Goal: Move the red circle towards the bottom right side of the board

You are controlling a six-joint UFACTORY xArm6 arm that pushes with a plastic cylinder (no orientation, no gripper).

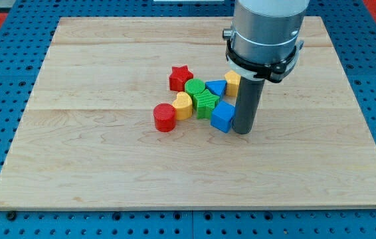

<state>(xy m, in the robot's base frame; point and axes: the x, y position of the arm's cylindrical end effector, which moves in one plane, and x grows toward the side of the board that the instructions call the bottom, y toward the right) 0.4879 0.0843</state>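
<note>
The red circle (165, 117) lies left of the board's middle, at the left end of a tight cluster, touching a yellow heart block (183, 105). My tip (242, 131) rests on the board at the cluster's right end, right beside a blue cube (222, 117). The tip is well to the right of the red circle, with the cluster's blocks between them.
The cluster also holds a red star (181, 78), a green round block (194, 87), a green ribbed block (206, 103), a blue triangle (216, 87) and a yellow block (232, 81) partly behind the rod. The wooden board (108, 172) lies on a blue pegboard.
</note>
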